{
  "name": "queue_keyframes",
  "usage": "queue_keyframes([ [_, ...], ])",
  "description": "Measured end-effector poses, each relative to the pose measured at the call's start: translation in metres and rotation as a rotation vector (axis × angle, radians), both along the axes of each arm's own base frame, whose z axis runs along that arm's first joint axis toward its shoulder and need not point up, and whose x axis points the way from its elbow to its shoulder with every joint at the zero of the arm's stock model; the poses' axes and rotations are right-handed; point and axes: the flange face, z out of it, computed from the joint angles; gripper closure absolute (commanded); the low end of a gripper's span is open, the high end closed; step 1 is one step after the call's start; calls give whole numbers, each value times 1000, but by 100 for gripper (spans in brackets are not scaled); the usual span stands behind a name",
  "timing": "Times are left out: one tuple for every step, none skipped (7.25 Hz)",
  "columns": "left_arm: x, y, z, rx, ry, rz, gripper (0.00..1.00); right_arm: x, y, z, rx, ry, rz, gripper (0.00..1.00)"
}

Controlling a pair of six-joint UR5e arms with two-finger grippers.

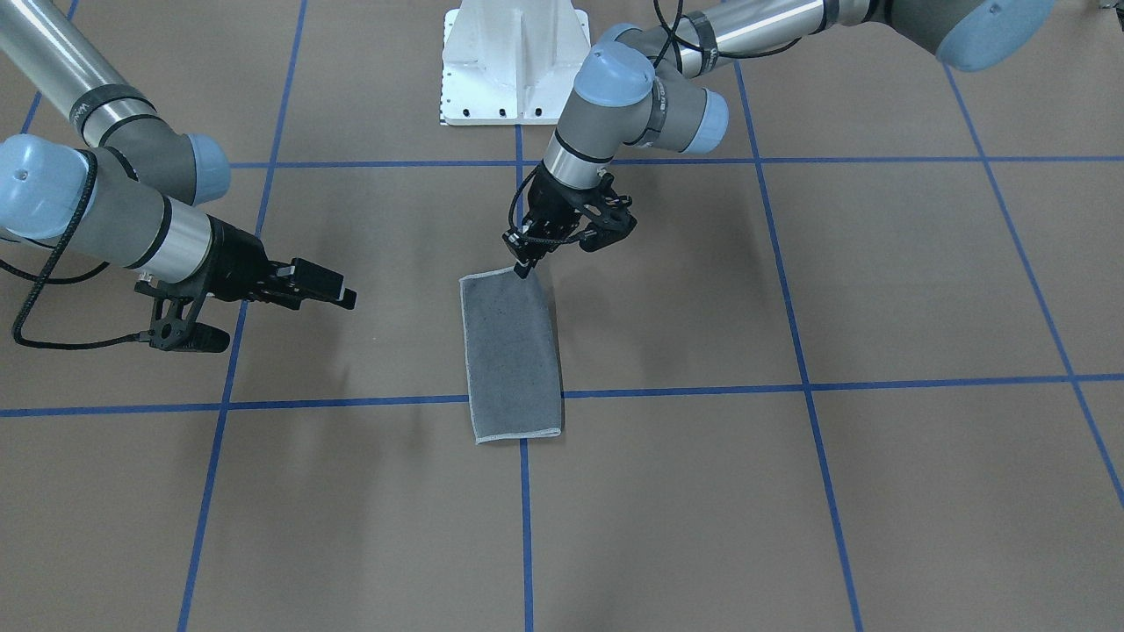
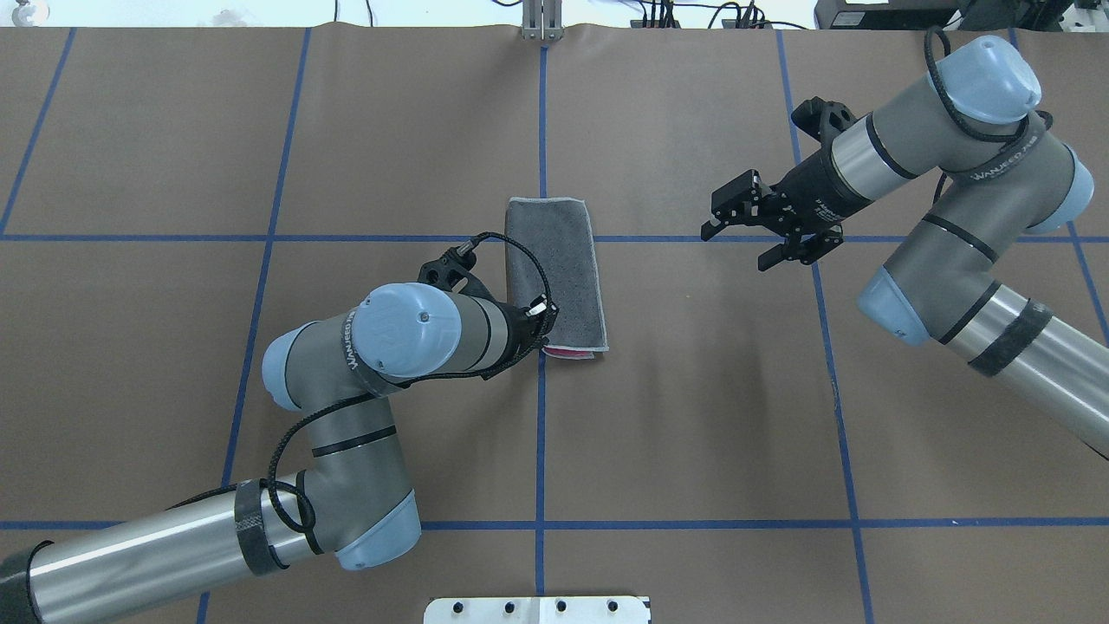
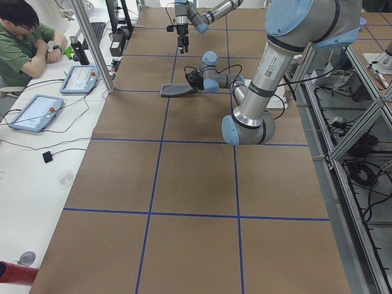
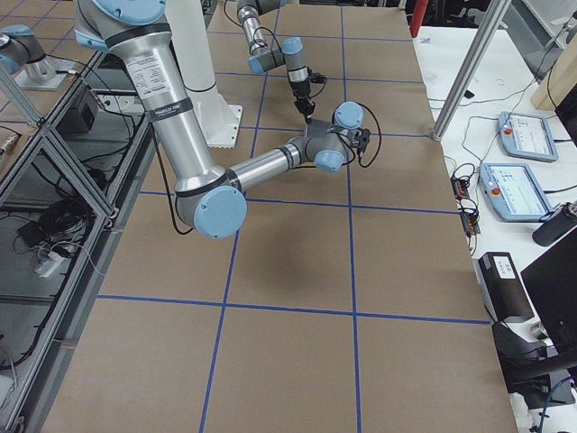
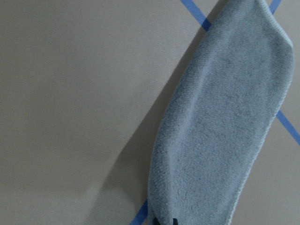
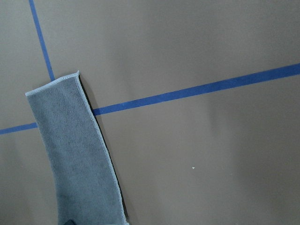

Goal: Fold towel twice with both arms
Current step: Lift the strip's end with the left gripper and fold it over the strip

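Observation:
The towel (image 1: 512, 355) lies in the middle of the table as a narrow strip, dark grey face up, with a light stitched border. A sliver of pink shows at its end nearer the robot (image 2: 572, 353). My left gripper (image 1: 525, 262) is shut on the corner at that end; in the overhead view its wrist hides the fingers. The left wrist view shows the towel (image 5: 220, 126) stretching away from the fingertips. My right gripper (image 2: 735, 247) hovers open and empty well off to the towel's side, apart from it. Its wrist view catches the towel (image 6: 75, 154) at lower left.
Brown paper with blue tape grid lines (image 1: 685, 386) covers the table. The white pedestal base (image 1: 514, 61) stands at the robot's edge. A person (image 3: 21, 43) sits at a side table with tablets (image 3: 79, 78), and a metal post (image 3: 92, 43) stands there.

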Motion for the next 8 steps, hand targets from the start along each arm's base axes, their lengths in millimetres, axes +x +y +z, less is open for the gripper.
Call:
queue_keyframes([
  [-7, 3, 5, 0, 0, 1, 100, 0, 0, 0, 0, 1, 1, 0],
  [-10, 5, 9, -1, 0, 1, 100, 0, 0, 1, -1, 2, 1, 0],
  [-11, 6, 9, -1, 1, 3, 100, 0, 0, 2, -3, 3, 1, 0],
  [-11, 8, 7, -2, 5, 4, 100, 0, 0, 3, -4, 4, 0, 0],
  [-10, 8, 4, -4, 10, 2, 100, 0, -1, 3, -5, 5, 1, 0],
  [-12, 5, 2, -4, 13, -8, 100, -1, -1, 3, -5, 5, 1, 0],
  [-17, -4, -1, -5, 16, -26, 100, -1, -1, 3, -5, 4, 1, 0],
  [-23, -17, -3, -9, 19, -50, 100, -1, -1, 3, -4, 4, 1, 0],
])
